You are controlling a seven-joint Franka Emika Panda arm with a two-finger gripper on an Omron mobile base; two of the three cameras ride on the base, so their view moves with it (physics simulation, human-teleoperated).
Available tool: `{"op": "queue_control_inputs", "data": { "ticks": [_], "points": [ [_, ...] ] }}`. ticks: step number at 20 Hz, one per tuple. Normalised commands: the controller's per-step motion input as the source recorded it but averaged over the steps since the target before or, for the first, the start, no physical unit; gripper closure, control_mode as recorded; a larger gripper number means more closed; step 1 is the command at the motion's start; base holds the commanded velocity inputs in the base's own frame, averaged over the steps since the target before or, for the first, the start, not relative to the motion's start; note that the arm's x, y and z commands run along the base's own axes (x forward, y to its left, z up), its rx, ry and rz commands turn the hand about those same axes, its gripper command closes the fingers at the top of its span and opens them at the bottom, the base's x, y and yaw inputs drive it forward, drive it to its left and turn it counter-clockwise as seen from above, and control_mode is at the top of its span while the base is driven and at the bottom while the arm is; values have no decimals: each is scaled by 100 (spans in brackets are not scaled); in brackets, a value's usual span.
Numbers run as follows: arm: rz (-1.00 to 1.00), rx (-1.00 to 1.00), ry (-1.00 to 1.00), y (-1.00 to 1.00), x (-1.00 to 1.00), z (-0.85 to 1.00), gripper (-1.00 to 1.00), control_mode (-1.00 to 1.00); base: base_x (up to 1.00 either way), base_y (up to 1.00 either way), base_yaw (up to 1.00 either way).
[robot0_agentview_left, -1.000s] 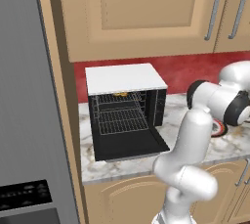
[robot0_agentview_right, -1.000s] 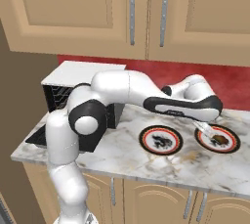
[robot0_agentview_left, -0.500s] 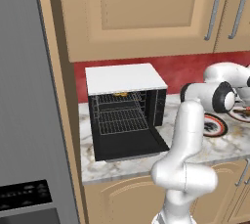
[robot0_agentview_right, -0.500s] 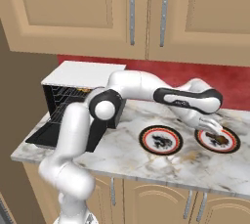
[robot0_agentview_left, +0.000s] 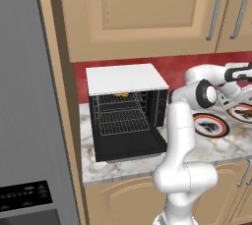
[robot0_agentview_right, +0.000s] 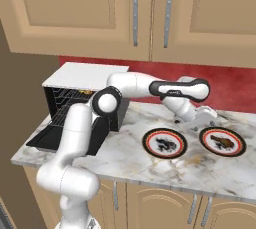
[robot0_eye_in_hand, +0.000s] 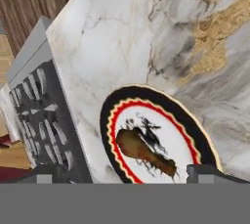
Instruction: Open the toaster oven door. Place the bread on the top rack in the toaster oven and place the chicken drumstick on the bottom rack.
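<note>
Bread barely shows on the top rack; brown drumstick lies plated under the wide-open gripper.

The toaster oven cavity is left unblocked in front, its door being folded flat onto the worktop. The top rack is partly taken by the bread. Bare marble is seen between oven and plates.
</note>
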Motion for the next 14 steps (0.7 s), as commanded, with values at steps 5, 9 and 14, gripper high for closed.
{"op": "queue_control_inputs", "data": {
  "ticks": [5, 9, 14],
  "points": [
    [34, 15, 40, -36, 22, 64, -100, -100, 0, 0, 0],
    [32, 16, 39, -52, 19, 28, -100, -100, 0, 0, 0],
    [33, 8, 45, -43, 2, 69, -100, -100, 0, 0, 0]
  ]
}}
